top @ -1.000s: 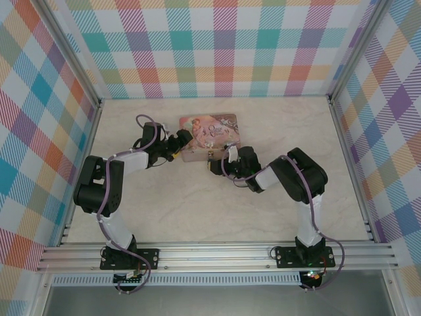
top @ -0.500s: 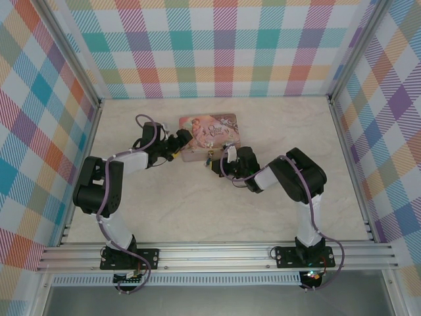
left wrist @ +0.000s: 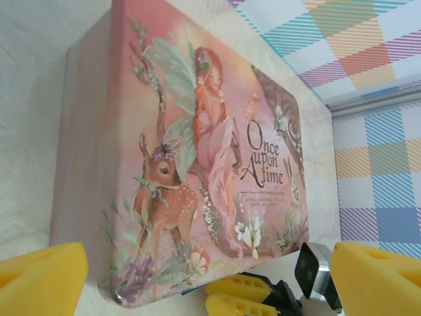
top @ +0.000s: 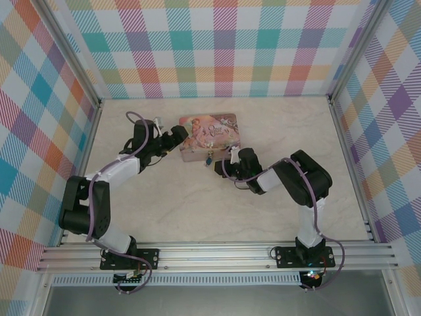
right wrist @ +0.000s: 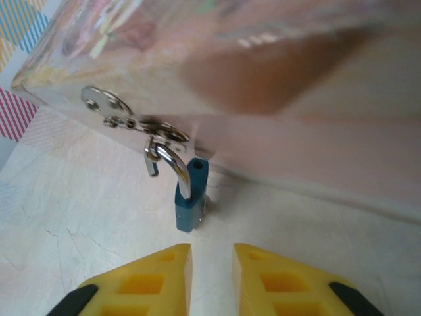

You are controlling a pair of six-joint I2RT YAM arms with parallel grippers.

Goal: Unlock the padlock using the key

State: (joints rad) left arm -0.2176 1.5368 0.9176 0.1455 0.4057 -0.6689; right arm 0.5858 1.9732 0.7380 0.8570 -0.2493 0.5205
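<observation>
We find the tiny blue padlock (right wrist: 189,197) hanging on the hasp (right wrist: 141,124) of the pink pictured tin (left wrist: 197,131) toward the table's (top: 197,210) far edge, with one shackle leg seemingly free, so it is perhaps unlocked, though we cannot make out the key, while the right fingers (right wrist: 151,283) are barely parted and empty and the left fingers (left wrist: 39,280) are spread wide.

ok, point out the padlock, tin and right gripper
padlock (right wrist: 189,214), right wrist view, blue body
tin (left wrist: 197,131), left wrist view, pictured lid
right gripper (right wrist: 212,258), right wrist view, midway between fingertips
</observation>
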